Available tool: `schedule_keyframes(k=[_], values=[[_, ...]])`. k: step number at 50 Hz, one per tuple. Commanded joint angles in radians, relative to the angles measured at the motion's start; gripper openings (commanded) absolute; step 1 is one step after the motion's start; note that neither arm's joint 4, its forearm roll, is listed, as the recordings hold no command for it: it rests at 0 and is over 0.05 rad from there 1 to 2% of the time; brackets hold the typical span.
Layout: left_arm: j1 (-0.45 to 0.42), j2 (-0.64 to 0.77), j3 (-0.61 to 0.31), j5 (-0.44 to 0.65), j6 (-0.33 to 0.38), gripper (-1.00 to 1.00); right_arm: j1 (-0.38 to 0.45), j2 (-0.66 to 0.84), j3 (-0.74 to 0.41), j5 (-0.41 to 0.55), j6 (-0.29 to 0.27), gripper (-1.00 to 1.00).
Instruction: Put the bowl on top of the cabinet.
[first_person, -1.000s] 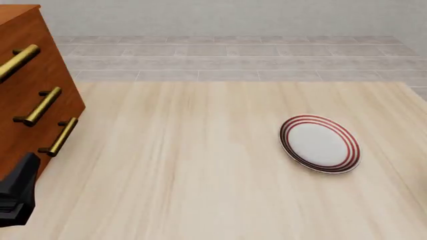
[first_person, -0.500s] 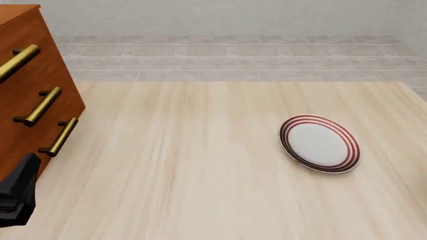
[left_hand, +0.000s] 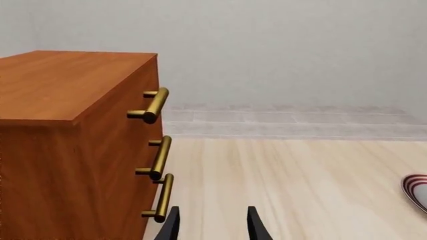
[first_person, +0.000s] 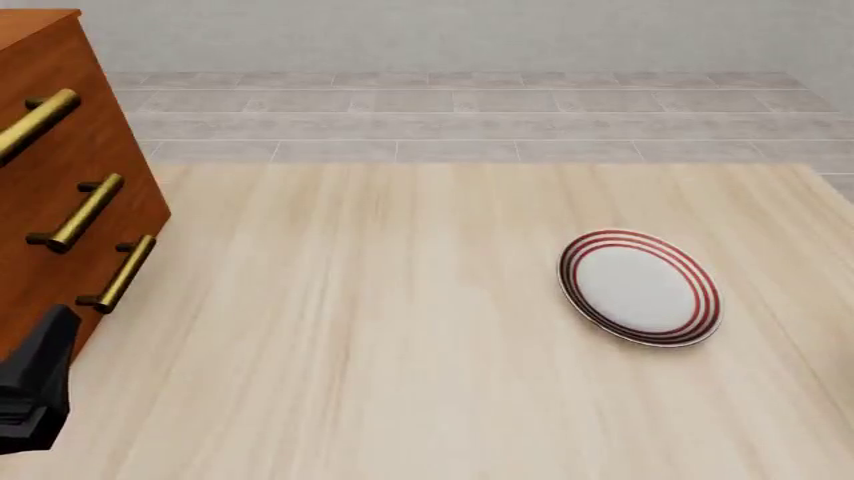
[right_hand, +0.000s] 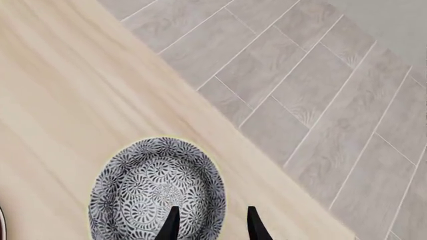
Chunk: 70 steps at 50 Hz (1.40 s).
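Two grippers, both mine, both spread apart, nothing held. Right gripper (right_hand: 209, 225) hangs over bowl (right_hand: 157, 189), one fingertip above its floral inside, the other outside its rim; bowl sits on desk (right_hand: 60, 100) near edge, beside grey floor tiles; bowl out of front view. Left gripper (left_hand: 212, 226) low at near left, beside cabinet (first_person: 54, 190) front. Red-ringed plate (first_person: 639, 287) right of centre. No readable writing anywhere.
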Motion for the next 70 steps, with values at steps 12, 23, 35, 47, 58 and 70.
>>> schedule_keyframes(k=[12, 23, 35, 47, 58, 70], values=[[0.002, 0.0, -0.002, -0.002, 0.002, 1.0, -0.027, 0.083, 0.037, -0.079, -0.029, 1.0], [0.003, 0.0, 0.0, -0.002, 0.003, 1.0, -0.03, 0.113, 0.061, -0.123, -0.047, 1.0], [0.003, 0.0, 0.0, -0.001, 0.007, 1.0, -0.025, 0.158, 0.091, -0.171, -0.051, 1.0], [0.003, -0.001, 0.001, -0.001, 0.009, 1.0, -0.034, 0.189, 0.102, -0.203, -0.059, 1.0], [0.005, 0.0, 0.0, -0.002, 0.009, 1.0, -0.04, 0.201, 0.105, -0.215, -0.064, 1.0], [0.007, 0.0, 0.0, -0.003, 0.01, 1.0, -0.046, 0.236, 0.117, -0.251, -0.066, 1.0]])
